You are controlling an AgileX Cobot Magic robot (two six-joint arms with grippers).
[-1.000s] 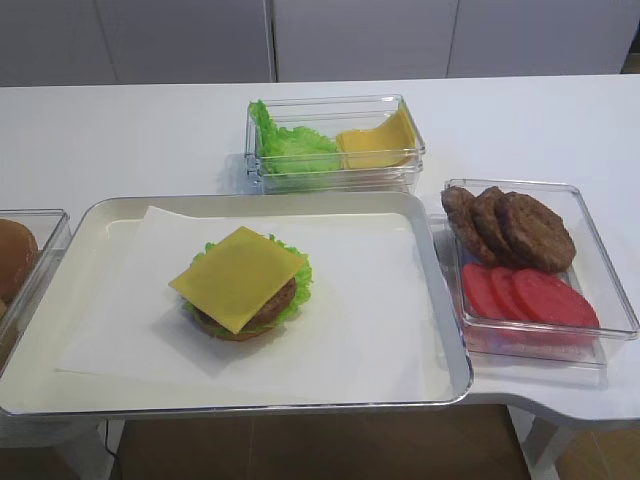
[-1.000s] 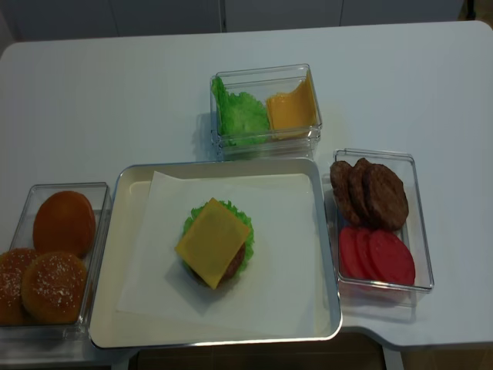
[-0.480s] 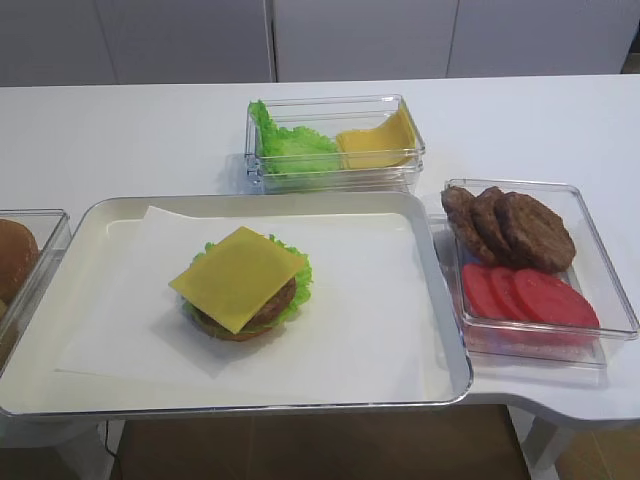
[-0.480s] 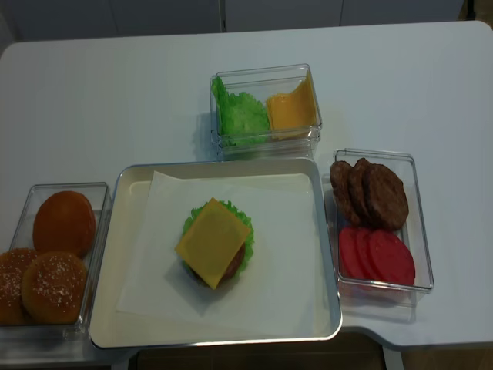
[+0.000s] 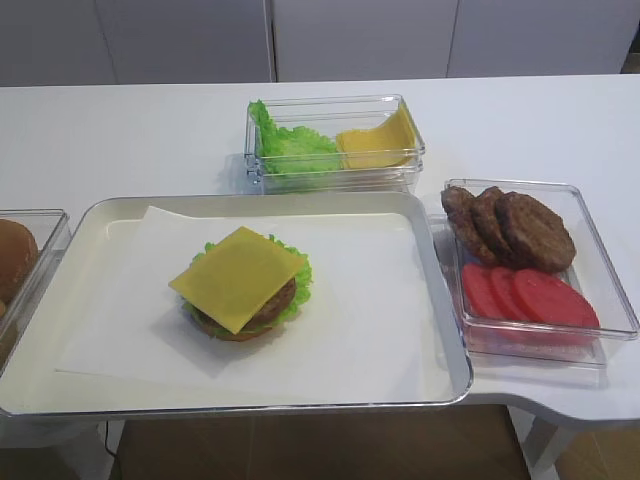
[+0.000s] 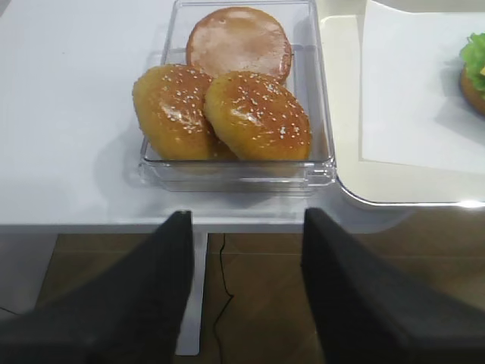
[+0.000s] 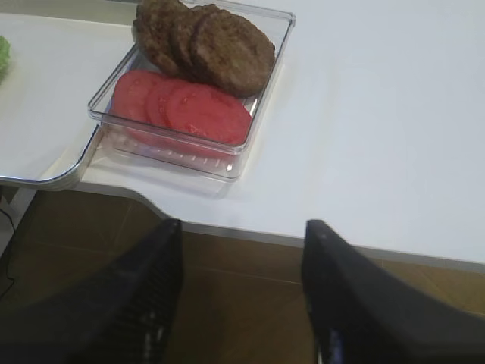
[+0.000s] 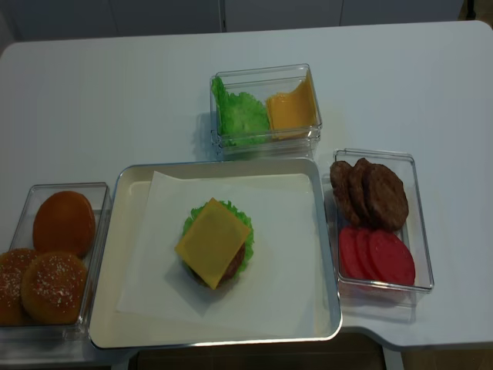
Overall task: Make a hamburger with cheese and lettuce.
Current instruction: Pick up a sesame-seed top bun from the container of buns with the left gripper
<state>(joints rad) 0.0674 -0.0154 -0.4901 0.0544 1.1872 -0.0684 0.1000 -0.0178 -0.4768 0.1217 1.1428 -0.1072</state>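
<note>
Still no change on tray (image 5: 440, 300): cheese (image 5: 238, 277) caps hamburger (image 5: 245, 290); both claws parted, empty, off table edge

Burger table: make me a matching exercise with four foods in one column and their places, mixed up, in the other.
Foods:
1. cheese slice
2. tomato slices
3. sesame buns
4. loose lettuce

Places:
A. box behind the tray
B. top of the stack on the tray
C. box left of the tray
D. box right of the tray, in front of the patties

Pairs: 1-B, 2-D, 3-C, 4-A
</note>
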